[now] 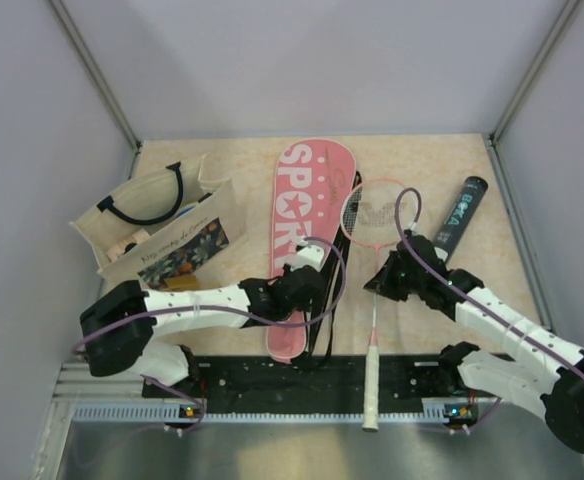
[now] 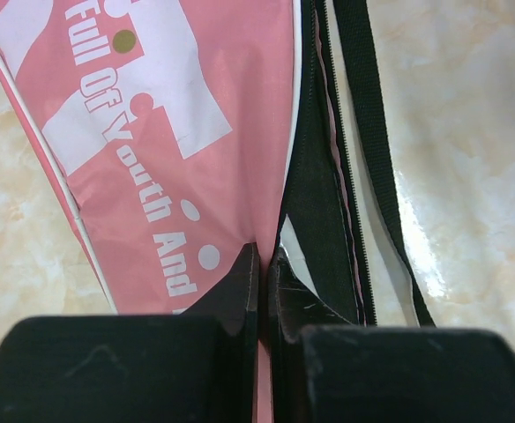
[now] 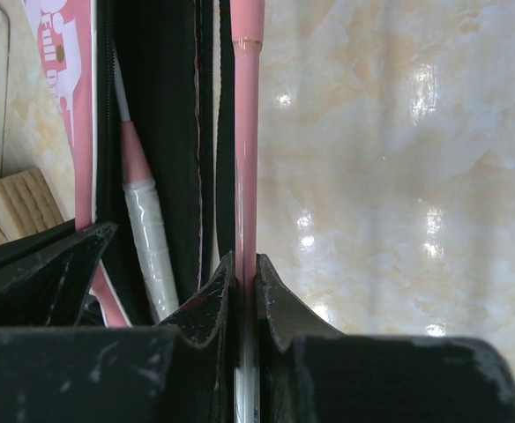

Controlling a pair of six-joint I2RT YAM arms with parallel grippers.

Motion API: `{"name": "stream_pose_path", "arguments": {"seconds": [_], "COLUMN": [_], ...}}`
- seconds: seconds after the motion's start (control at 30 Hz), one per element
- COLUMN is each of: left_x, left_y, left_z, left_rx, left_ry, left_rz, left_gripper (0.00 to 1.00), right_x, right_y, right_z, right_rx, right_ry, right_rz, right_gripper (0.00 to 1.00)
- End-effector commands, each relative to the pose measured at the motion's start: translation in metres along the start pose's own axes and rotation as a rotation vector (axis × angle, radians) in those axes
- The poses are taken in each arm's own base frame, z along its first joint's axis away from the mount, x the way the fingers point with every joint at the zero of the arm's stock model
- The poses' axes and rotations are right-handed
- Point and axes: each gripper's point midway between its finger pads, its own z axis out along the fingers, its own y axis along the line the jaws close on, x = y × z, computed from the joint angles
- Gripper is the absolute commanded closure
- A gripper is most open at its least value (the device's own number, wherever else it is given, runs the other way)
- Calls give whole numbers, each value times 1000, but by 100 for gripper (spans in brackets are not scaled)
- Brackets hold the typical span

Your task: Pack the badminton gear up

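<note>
The tote bag [image 1: 162,235] lies left of the cover [image 1: 307,200]; racket [image 1: 374,320], then tube [image 1: 459,215], right.

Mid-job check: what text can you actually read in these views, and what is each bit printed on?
"SPOR", the end hidden: pink cover, big white letters, top view.
"Full Of Youth And": same cover, left wrist view.
Teal lettering on the black tube: too small to read.
Print on the tote bag: blurred.
Mark on the racket strings: unreadable.
</note>
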Motion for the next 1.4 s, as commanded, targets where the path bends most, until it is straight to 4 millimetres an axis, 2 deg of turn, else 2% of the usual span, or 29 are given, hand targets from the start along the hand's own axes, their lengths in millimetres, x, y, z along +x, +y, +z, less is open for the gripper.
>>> {"name": "stream_pose_path", "arguments": {"seconds": [0.0, 0.17, 0.23, 0.43, 0.53, 0.67, 0.77, 0.97, 1.23, 1.37], "left_x": [-21, -20, -21, -28, -30, -34, -34, -34, -40, -44], "left_y": [-19, -16, -13, -8, -8, -10, -11, -17, -28, -34], "left_z": [-15, -17, -18, -23, -24, -26, -25, -27, -30, -34], "left_rx": [102, 98, 89, 86, 90, 102, 111, 164, 255, 309], "left_ry": [-63, -73, -78, -106, -110, -119, -120, -143, -184, -207], "left_rz": [-99, -112, -120, -162, -171, -170, -162, -136, -110, -101], "left_gripper": [100, 100, 100, 100, 100, 100, 100, 100, 100, 100], "right_x": [0, 4, 7, -2, 3, 5, -2, 13, 25, 23], "right_y": [9, 12, 9, -11, -12, 5, 19, 32, 66, 69], "right_z": [-5, -7, -9, -17, -17, -14, -11, 3, 8, 17], "right_rx": [-27, -26, -15, 74, 66, -21, -85, -159, -350, -370], "right_ry": [-27, -25, -17, -85, -65, -49, -74, 2, 40, 21], "right_rz": [12, 11, 14, 12, 10, 5, 0, -14, -103, -115], "right_gripper": [100, 100, 100, 100, 100, 100, 100, 100, 100, 100]}}
